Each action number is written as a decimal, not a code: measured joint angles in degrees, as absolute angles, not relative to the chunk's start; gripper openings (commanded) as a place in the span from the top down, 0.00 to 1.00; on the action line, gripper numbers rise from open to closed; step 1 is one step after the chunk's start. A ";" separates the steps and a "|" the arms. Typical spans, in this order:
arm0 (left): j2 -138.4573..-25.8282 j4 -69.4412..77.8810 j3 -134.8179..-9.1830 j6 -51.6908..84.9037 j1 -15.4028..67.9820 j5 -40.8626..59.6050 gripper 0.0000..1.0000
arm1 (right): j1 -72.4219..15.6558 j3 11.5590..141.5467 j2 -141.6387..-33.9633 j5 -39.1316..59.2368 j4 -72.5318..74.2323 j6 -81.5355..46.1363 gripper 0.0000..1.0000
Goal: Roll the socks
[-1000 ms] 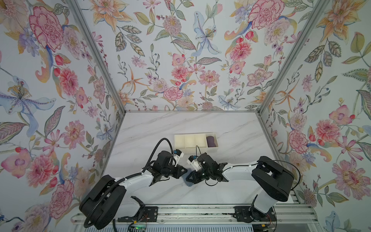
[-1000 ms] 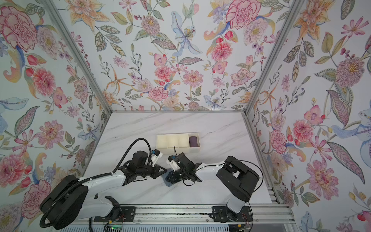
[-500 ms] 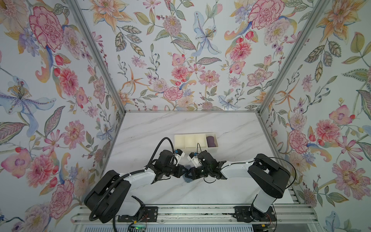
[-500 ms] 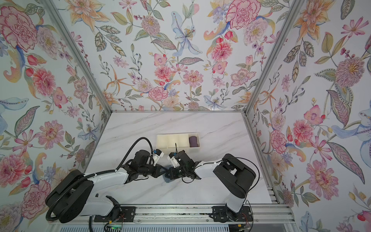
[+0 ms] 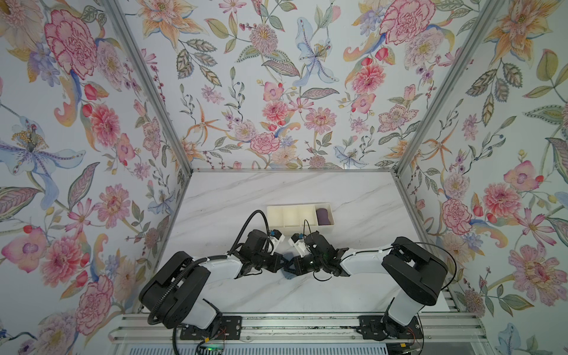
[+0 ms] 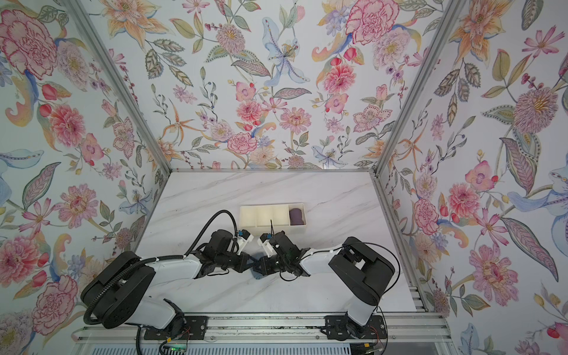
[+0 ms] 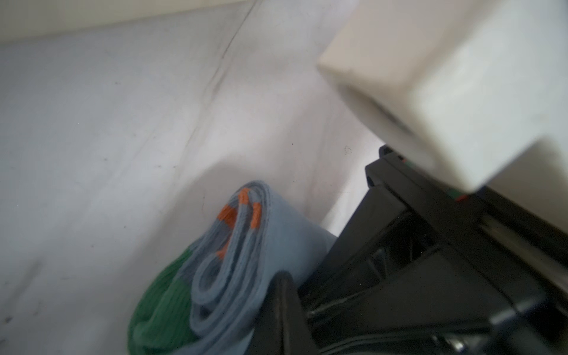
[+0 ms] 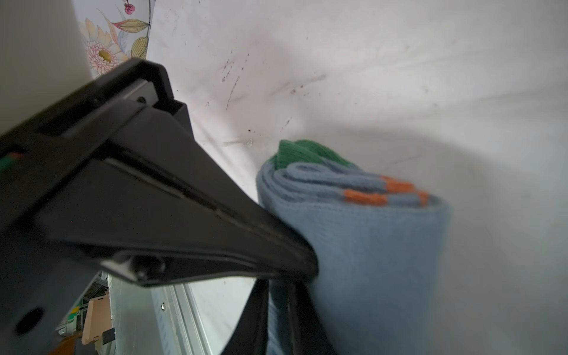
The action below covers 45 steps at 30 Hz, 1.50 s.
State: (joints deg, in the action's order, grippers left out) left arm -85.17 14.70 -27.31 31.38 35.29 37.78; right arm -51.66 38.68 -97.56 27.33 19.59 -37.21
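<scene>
The socks (image 7: 246, 246), a blue-grey roll, lie on the marble table (image 5: 353, 199) at 6 o'clock from a white divided tray (image 5: 290, 216). From 9 o'clock the left gripper (image 8: 304, 258), jaws pressed together, noses against the roll; from 3 o'clock the right gripper (image 8: 279, 313), barely parted, pinches a fold of fabric. A dark purple bundle (image 5: 324, 215) fills the tray's 3 o'clock end compartment.

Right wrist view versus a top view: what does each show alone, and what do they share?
Only the right wrist view: the socks in coiled layers, with a green patch and orange stripes, fabric pinched in the right gripper. Only a top view: the divided tray with a dark purple bundle in its rightmost compartment. Both: the socks on the table, with the left gripper at them.
</scene>
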 measured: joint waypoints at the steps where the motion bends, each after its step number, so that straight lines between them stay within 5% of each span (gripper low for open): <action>1: -85.41 14.74 -27.42 31.18 35.33 37.93 1.00 | -51.66 38.30 -97.08 26.98 19.68 -37.08 0.82; 23: -89.06 18.31 -28.29 28.95 36.03 38.63 1.00 | -46.54 32.38 -81.95 24.62 15.90 -34.72 0.70; 45: -90.74 19.42 -29.32 27.33 36.07 38.61 1.00 | -39.66 36.23 -92.12 33.36 10.04 -34.61 0.60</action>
State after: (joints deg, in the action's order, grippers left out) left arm -90.74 19.42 -29.32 27.33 36.07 38.61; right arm -39.66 36.23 -92.12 33.36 10.04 -34.61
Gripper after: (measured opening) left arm 0.047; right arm 0.386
